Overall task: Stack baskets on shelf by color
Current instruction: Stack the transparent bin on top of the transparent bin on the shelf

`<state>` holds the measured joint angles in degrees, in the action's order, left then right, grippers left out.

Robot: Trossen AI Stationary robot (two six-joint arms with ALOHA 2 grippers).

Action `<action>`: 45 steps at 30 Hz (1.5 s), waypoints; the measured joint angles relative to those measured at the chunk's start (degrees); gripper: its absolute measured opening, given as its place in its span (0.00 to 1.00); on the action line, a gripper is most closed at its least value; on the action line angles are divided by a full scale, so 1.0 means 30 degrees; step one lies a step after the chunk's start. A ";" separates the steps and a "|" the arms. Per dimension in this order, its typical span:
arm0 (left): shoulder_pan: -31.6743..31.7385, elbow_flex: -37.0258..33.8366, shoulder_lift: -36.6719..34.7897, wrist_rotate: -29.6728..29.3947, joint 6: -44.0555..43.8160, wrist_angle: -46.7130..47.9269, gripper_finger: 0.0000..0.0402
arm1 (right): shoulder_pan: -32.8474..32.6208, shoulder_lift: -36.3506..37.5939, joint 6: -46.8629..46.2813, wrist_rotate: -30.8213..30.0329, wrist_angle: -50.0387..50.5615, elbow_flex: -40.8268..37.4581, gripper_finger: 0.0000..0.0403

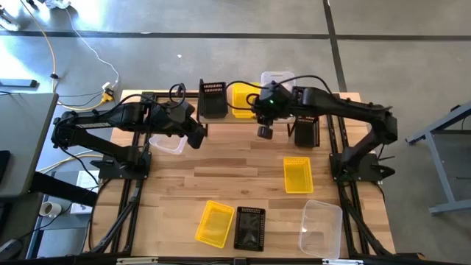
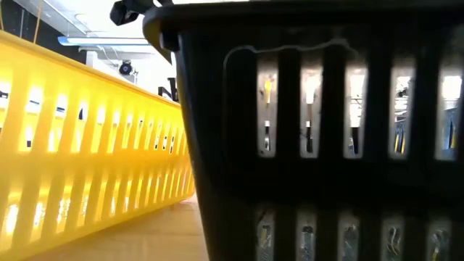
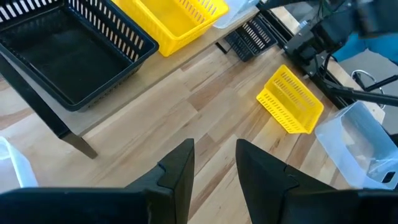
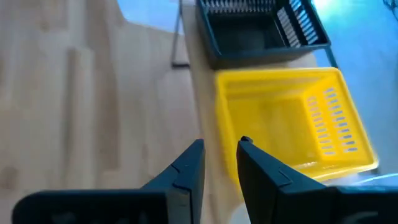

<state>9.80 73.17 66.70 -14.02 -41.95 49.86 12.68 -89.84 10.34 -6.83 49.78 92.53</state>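
Right gripper [image 1: 265, 132] empty, fingers slightly parted, just off shelf [image 1: 254, 118] front edge; loose yellow basket [image 1: 297, 174] on table at 5 o'clock, long axis 12-to-6, nearer than left gripper [image 1: 197, 138], likewise parted and empty.

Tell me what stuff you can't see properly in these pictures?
- Low view: the black basket and yellow basket sit right against the camera and block nearly the whole table, shelf and both arms.
- High view: the clear basket at the shelf's end is partly covered by the right arm.
- High view: another clear basket is partly hidden under the left hand.
- Right wrist view: the yellow basket hides the shelf beneath it.
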 joint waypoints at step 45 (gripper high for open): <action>-0.0195 -0.0005 0.0000 0.4037 0.4838 0.1033 0.27 | -2.0862 0.0082 -3.0496 0.2324 0.5873 0.0000 0.20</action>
<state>9.21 73.15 66.70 -1.91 -27.43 52.96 -49.91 -89.60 -81.15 0.14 67.40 92.53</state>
